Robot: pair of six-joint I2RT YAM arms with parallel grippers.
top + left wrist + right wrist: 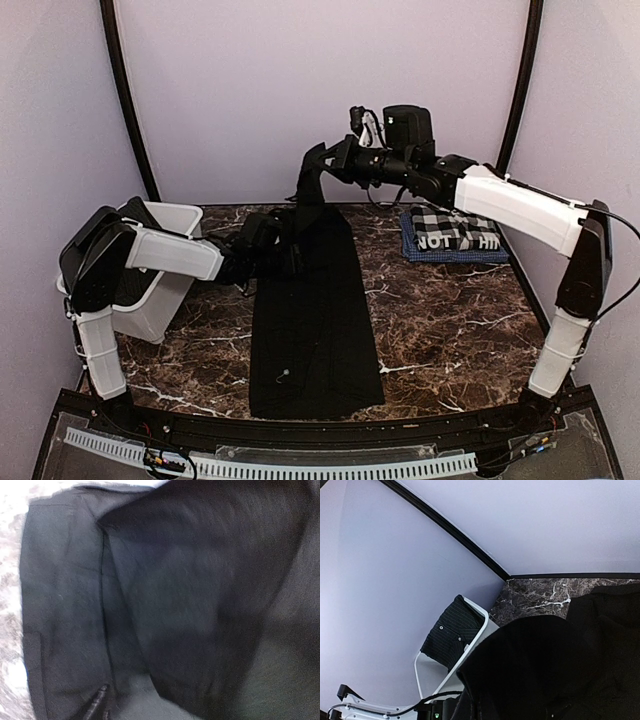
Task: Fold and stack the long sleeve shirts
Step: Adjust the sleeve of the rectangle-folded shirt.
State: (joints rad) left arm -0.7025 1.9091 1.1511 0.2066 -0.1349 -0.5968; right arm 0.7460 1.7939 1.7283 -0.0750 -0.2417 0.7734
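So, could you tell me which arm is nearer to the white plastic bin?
Left. The left arm passes right beside the white plastic bin at the left; the right arm rises from the opposite side, reaching toward the far middle.

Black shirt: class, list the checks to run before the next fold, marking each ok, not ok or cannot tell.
1. Far end of black shirt held up by right gripper: ok.
2. Hold of left gripper on the shirt's left edge: cannot tell, as cloth fills its wrist view.
3. Near end flat on table: ok.
4. Folded checked shirt apart from the black one: ok.
5. White bin apart from the black shirt: ok.
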